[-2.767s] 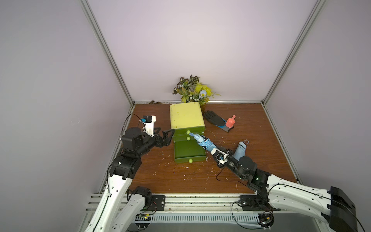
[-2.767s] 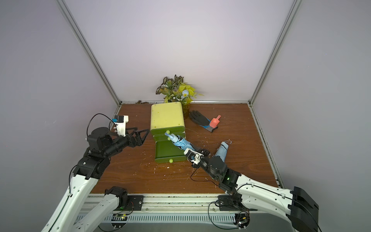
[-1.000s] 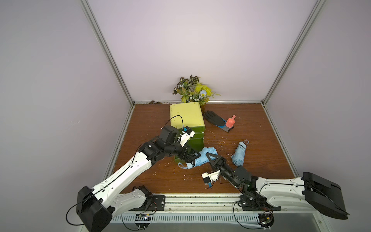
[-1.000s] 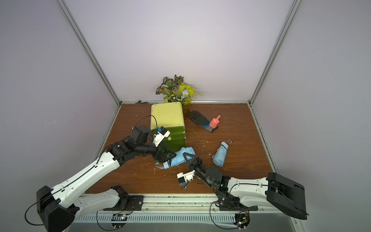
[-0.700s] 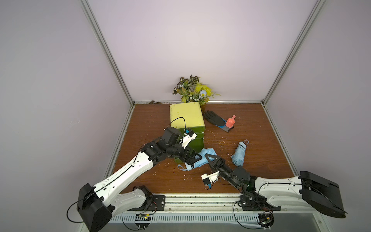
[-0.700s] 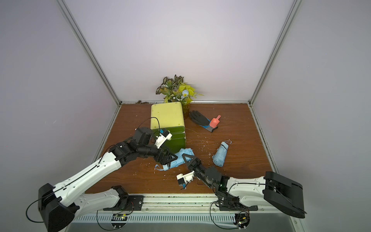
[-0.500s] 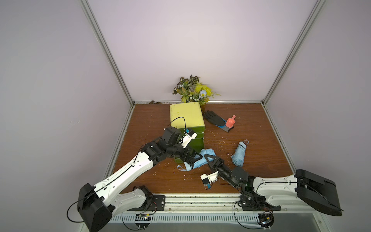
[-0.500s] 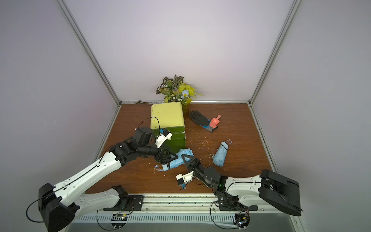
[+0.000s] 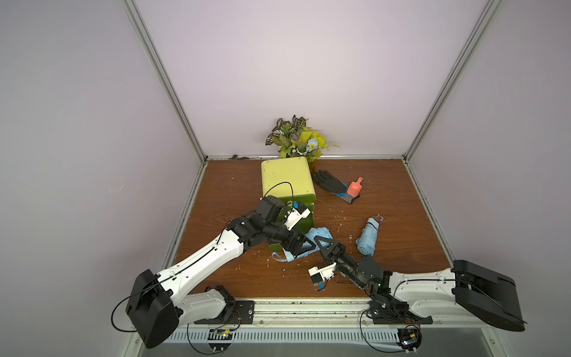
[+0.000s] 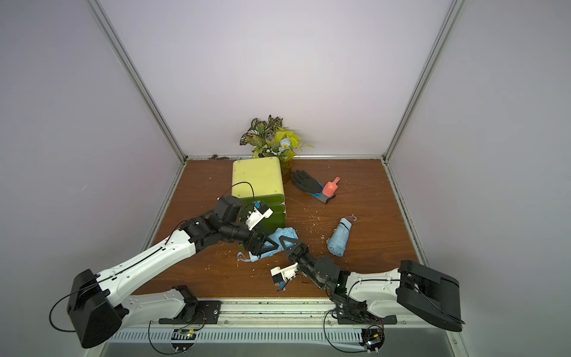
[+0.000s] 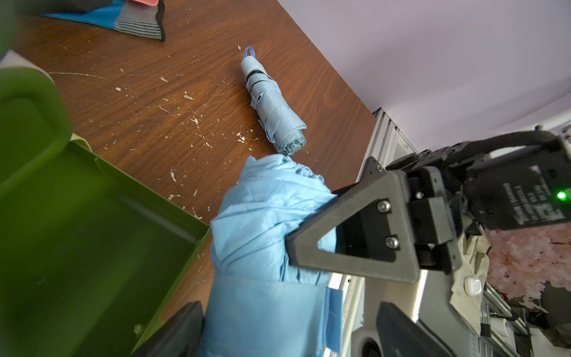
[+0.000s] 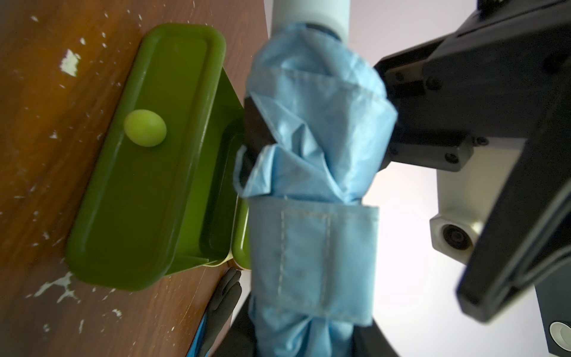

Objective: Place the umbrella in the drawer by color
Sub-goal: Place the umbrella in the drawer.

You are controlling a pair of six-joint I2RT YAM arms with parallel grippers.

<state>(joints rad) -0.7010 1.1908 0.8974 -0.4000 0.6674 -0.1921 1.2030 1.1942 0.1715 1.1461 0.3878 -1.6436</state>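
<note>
The brown table (image 9: pixel 386 191) is the biggest thing, with small white crumbs all over it. Two white and black arms reach in from the near side and meet in the middle.

A green box (image 9: pixel 287 177) with a pale yellow top stands at the far middle of the table. A leafy plant (image 9: pixel 298 140) sits behind it, against the back wall. The bottom drawer (image 12: pixel 139 185) of the box is pulled out toward the near side, and the part that shows looks empty (image 11: pixel 92 231).

The blue umbrella (image 9: pixel 316 232) is folded up. It is held close to the front edge of the open drawer, not inside it.

The right pincer (image 9: pixel 321 244) is squeezed onto the blue umbrella, and its finger presses into the cloth (image 11: pixel 268 216). The left pincer (image 9: pixel 299 248) has its jaws spread wide, one on each side of the same umbrella. One finger touches the cloth, and the other has a gap beside it.

A second blue umbrella (image 9: pixel 367 236) lies flat on the table, further right and apart from the arms.

A black glove (image 9: pixel 330 182) with a blue cuff lies right of the box. A small pink scoop (image 9: pixel 354 187) rests on the glove's cuff.
</note>
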